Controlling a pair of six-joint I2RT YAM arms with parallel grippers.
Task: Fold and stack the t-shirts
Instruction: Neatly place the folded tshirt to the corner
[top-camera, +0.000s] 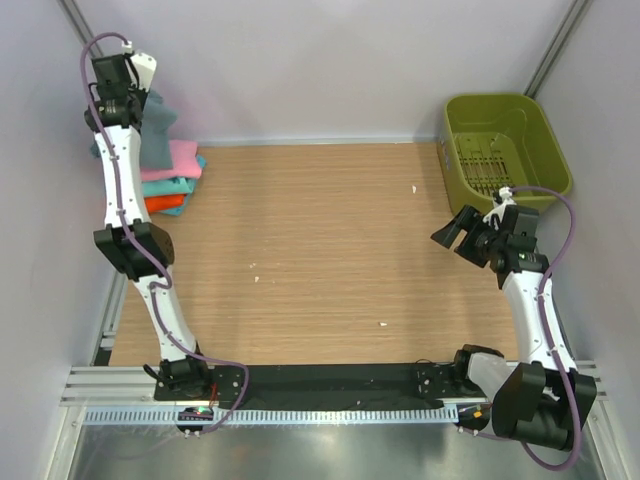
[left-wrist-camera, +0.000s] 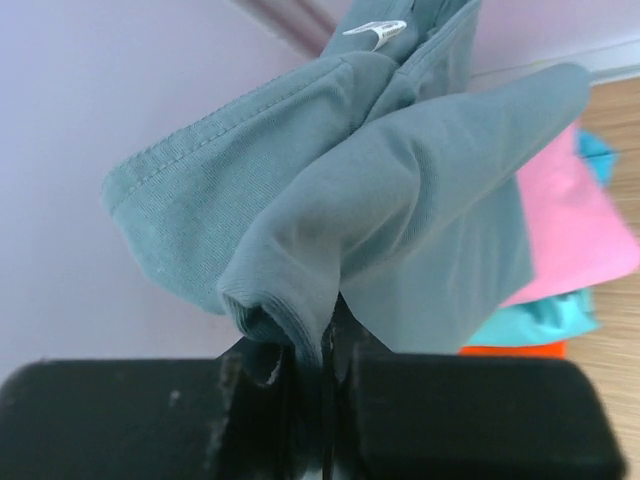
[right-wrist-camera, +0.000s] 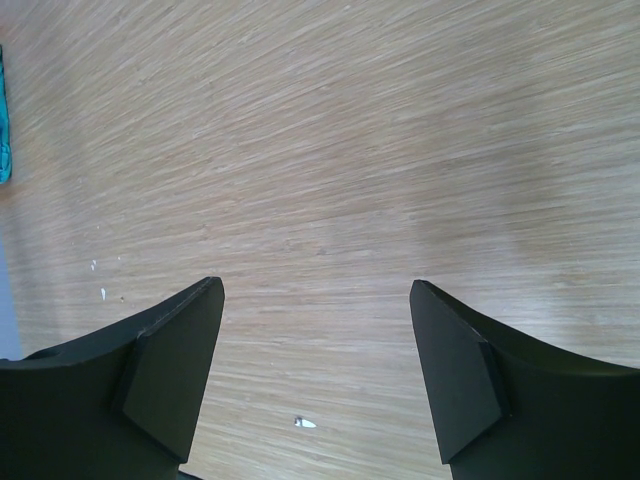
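Far left corner of the table: the left gripper, its fingertips buried in cloth, is clenched on a bunched slate blue-grey t-shirt held above the stack; its white neck label is in full view just below the frame's top. The arm and this shirt hide much of the stack, where three shirts show: pink, teal and an orange sliver. Four shirts in all. Near the right edge, the right gripper hangs released over bare wood. One olive basket occupies the far right corner.
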